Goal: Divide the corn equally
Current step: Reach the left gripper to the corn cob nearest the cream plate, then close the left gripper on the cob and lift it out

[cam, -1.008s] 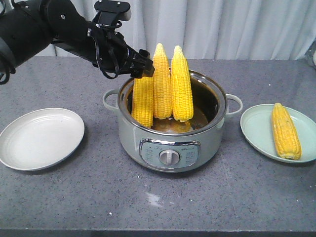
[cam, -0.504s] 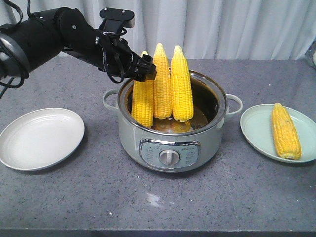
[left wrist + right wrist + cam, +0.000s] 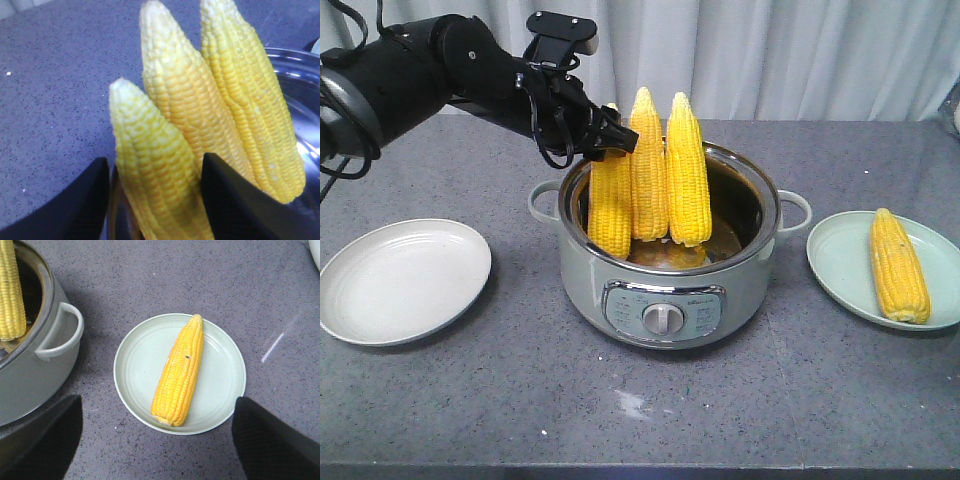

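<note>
Upper left of the frame, the left gripper point(image 3: 610, 143) has shifted and its fingers point(image 3: 235, 205) straddle the leftmost corn point(image 3: 610, 210) standing in the central pot point(image 3: 620, 290), pinching or not I cannot tell, so lifting seems next.

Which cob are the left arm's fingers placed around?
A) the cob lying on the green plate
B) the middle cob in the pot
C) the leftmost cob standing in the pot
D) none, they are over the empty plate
C: in the left wrist view the fingers flank the leftmost cob standing in the pot; whether they grip it is unclear.
</note>
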Controlling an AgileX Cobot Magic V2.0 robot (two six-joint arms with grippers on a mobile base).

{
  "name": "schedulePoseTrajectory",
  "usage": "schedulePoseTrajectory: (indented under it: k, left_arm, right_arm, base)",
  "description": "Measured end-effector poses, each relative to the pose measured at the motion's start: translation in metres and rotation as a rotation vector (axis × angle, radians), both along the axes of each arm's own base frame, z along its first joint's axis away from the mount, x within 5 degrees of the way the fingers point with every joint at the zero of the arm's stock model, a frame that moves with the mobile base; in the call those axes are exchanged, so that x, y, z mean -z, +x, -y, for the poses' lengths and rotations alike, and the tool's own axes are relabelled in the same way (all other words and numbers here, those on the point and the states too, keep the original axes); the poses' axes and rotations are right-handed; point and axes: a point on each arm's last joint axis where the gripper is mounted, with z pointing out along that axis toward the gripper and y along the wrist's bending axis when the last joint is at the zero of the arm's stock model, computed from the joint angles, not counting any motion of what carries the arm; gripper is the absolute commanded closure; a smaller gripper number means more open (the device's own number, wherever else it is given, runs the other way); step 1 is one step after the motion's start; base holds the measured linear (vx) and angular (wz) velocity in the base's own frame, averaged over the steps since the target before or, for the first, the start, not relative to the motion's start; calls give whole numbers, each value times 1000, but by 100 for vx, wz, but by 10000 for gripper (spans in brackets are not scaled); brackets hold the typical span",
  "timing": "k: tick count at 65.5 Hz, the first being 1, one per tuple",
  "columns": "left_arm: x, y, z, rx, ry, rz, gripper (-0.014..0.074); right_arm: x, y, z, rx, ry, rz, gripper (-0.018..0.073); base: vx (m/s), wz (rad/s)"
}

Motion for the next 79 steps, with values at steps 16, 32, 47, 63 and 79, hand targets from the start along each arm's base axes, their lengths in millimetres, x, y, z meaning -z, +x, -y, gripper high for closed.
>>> schedulePoseTrajectory:
  k: [16, 32, 47, 63, 79]
  left_arm:
    - [-1, -2, 6, 34, 15, 29, 423]
    - [-1, -3, 8, 39, 14, 29, 516]
    - [-1, -3, 8, 39, 14, 30, 545]
    - [-25, -14, 4, 40, -5, 78, 541]
    - [-88, -48, -13, 34, -48, 226, 540]
  right_arm:
    - [0, 0, 0, 0, 1, 0, -34]
    - [0, 0, 0, 0, 1, 0, -34]
    - [0, 0, 0, 0, 1, 0, -34]
    - [0, 0, 0, 0, 1, 0, -34]
    - [0, 0, 0, 0, 1, 0, -34]
  base:
    - [0, 0]
    - [0, 0]
    - [0, 0]
    - [0, 0]
    - [0, 0]
